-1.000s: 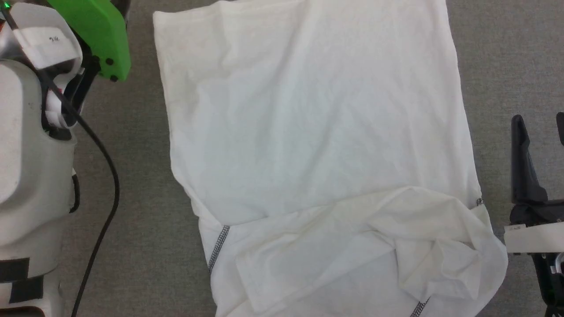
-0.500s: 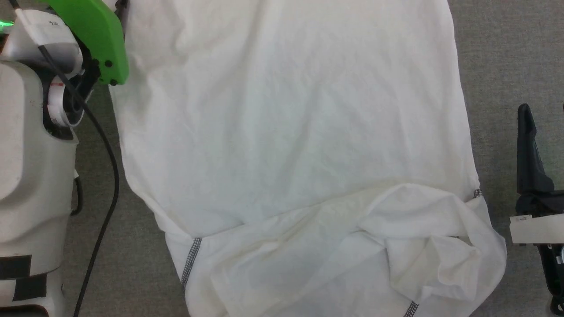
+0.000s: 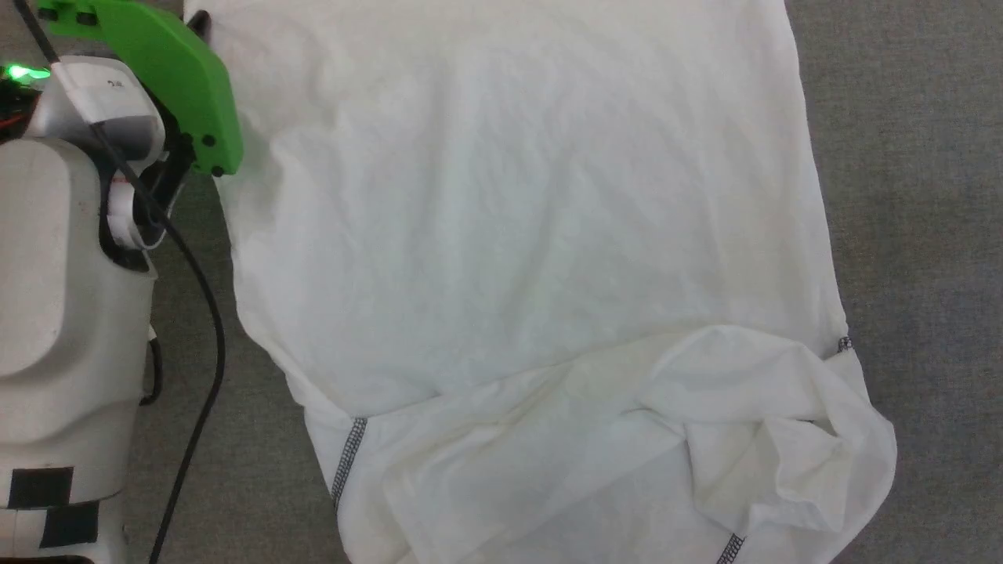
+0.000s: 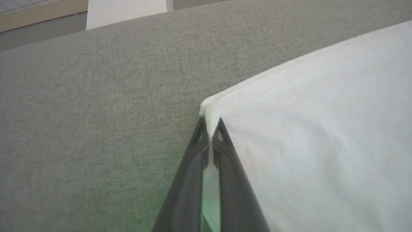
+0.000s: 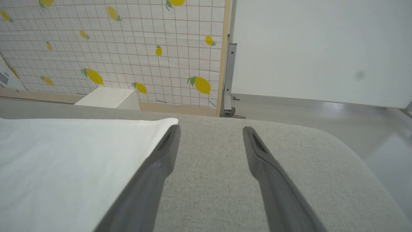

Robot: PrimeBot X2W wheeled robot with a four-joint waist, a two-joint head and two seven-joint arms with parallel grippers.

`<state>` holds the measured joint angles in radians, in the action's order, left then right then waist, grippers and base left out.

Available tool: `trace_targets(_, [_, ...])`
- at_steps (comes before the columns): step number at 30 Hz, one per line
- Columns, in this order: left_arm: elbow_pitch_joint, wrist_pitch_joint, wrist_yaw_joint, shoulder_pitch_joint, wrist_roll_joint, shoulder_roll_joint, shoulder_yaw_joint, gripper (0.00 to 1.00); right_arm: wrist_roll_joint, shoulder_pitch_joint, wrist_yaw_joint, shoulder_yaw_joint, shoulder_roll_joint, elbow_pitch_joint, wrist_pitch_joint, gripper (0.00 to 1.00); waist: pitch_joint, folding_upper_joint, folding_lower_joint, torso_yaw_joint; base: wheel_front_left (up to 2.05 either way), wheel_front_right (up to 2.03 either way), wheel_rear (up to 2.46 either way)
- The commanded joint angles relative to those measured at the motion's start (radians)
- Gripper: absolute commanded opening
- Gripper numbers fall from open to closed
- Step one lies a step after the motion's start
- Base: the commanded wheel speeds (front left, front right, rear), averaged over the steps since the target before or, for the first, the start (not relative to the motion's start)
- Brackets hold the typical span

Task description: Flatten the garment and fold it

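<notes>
The garment (image 3: 509,235), a white shirt with grey stitched seams (image 3: 349,454), lies spread on the grey padded surface (image 3: 901,196). Its near right part (image 3: 752,439) is folded over and rumpled. My left gripper (image 4: 210,124) is shut on the garment's far left corner (image 4: 206,108), with cloth pinched between its dark fingers. In the head view that gripper's tip (image 3: 200,19) shows at the top left past the green wrist cover (image 3: 172,70). My right gripper (image 5: 210,130) stands open over bare surface, its left finger (image 5: 167,145) beside the garment's far right corner (image 5: 64,161).
A black cable (image 3: 204,313) hangs along my pale left arm (image 3: 63,298). Beyond the surface's far edge stand a white box (image 5: 106,98) and a lemon-patterned wall (image 5: 112,48). The surface rounds off at its far right corner (image 5: 354,154).
My left gripper has shut on the garment's far left corner, and the garment's left edge now lies further left. The right gripper moved rightward and left the head view.
</notes>
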<state>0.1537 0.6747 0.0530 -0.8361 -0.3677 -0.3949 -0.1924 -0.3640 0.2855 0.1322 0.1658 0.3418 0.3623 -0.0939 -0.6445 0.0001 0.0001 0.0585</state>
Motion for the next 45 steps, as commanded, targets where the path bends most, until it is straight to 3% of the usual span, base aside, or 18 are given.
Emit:
trace_targets(1, [0.008, -0.011, -0.006, 0.015, -0.016, 0.01, -0.006, 0.0, -0.03, 0.07, -0.002, -0.002, 0.039, 0.007, -0.041, 1.0, 0.015, -0.0001, -0.0001, -0.016, 0.0, 0.0, 0.0])
trace_targets(5, [0.008, -0.039, -0.029, 0.011, -0.024, 0.028, -0.026, 0.0, -0.11, 0.254, -0.002, -0.037, 0.121, -0.039, -0.228, 1.0, 0.016, -0.0001, -0.0001, -0.032, 0.0, 0.0, 0.0])
trace_targets(8, [0.004, -0.061, -0.039, -0.003, -0.03, 0.05, -0.041, 0.0, -0.151, 0.398, -0.002, -0.082, 0.144, -0.132, -0.403, 1.0, 0.005, -0.0001, -0.0001, -0.054, 0.0, 0.0, 0.0])
trace_targets(14, [0.004, -0.089, -0.053, -0.035, -0.029, 0.094, -0.082, 0.0, -0.11, 0.638, -0.002, -0.1, 0.091, -0.337, -0.638, 1.0, -0.03, -0.0001, -0.0001, -0.11, 0.0, 0.0, 0.0])
trace_targets(23, [0.021, -0.121, -0.07, -0.072, -0.025, 0.147, -0.134, 0.0, 0.006, 0.758, -0.002, -0.119, 0.029, -0.518, -0.766, 1.0, -0.088, -0.0001, -0.0001, -0.189, 0.0, 0.0, 0.0])
trace_targets(33, [0.06, -0.154, -0.085, -0.109, -0.025, 0.194, -0.177, 0.0, 0.097, 0.785, -0.002, -0.087, 0.006, -0.604, -0.782, 0.98, -0.126, -0.0001, -0.0001, -0.253, 0.0, 0.0, 0.0])
trace_targets(35, [0.069, -0.161, -0.086, -0.113, -0.026, 0.199, -0.181, 0.0, 0.115, 0.789, -0.002, -0.071, 0.0, -0.614, -0.782, 0.43, -0.127, -0.0001, -0.0001, -0.26, 0.0, 0.0, 0.0])
trace_targets(36, [0.073, -0.165, -0.086, -0.114, -0.027, 0.201, -0.181, 0.0, 0.122, 0.79, -0.002, -0.065, -0.002, -0.618, -0.781, 0.26, -0.127, -0.0001, -0.0001, -0.262, 0.0, 0.0, 0.0])
trace_targets(37, [0.077, -0.169, -0.086, -0.115, -0.027, 0.202, -0.182, 0.0, 0.132, 0.791, -0.002, -0.056, -0.005, -0.622, -0.777, 0.0, -0.127, -0.0001, -0.0001, -0.263, 0.0, 0.0, 0.0])
trace_targets(45, [0.099, -0.219, -0.072, -0.122, -0.03, 0.189, -0.159, 0.0, 0.153, 0.801, -0.002, -0.018, -0.027, -0.627, -0.731, 0.0, -0.093, -0.0001, -0.0001, -0.237, 0.0, 0.0, 0.0])
